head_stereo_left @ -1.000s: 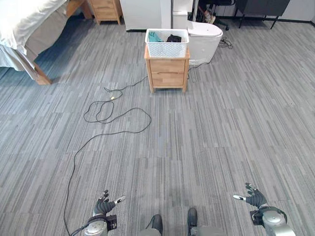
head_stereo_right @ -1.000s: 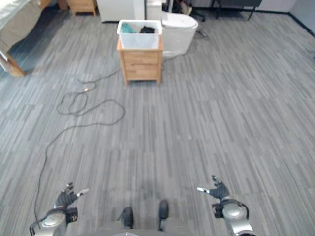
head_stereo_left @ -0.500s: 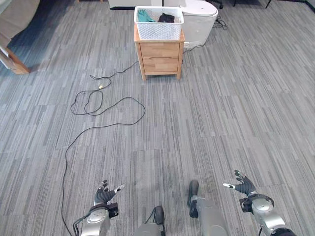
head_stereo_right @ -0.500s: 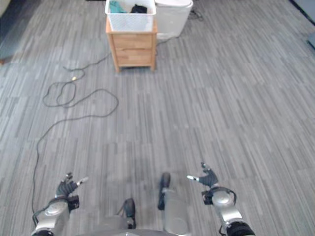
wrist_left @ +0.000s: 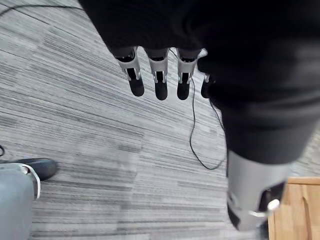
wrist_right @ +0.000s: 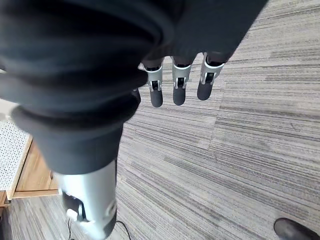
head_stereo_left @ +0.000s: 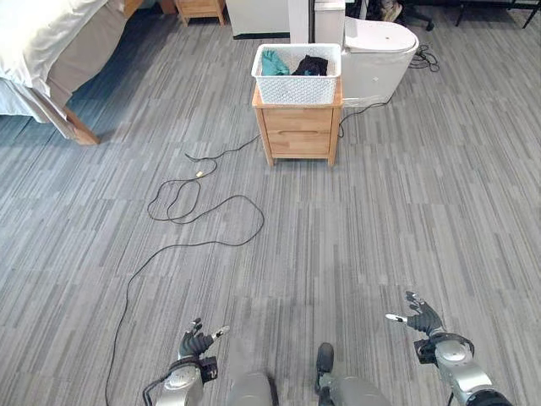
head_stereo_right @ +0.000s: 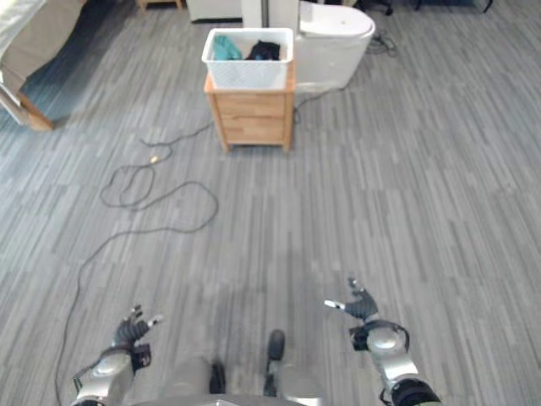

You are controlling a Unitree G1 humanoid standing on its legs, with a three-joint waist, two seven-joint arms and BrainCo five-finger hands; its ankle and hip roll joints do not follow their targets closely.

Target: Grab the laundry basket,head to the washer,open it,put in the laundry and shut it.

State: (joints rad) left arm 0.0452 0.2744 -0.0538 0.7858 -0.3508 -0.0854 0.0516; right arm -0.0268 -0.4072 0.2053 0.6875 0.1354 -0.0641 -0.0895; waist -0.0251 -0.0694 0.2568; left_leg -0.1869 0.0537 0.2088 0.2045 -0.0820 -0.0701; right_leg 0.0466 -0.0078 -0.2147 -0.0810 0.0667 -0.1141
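Laundry basket (head_stereo_left: 297, 73) sitting on wooden nightstand (head_stereo_left: 298, 133), upper centre of frame, clothes inside, well apart from robot. Left hand (head_stereo_left: 200, 342) and right hand (head_stereo_left: 422, 319) hanging low, fingers spread, carrying nothing; likely approaching basket.

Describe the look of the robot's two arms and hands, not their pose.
Both arms are silver-grey metal tubes ending in rounded wrist housings. The left hand and right hand match: slim silver fingers with dark tips, and a thumb set apart from the row. A dark ribbed cover wraps the back of each hand and the wrist; in the wrist views it bulges as a black mass above the fingers. No markings can be made out.
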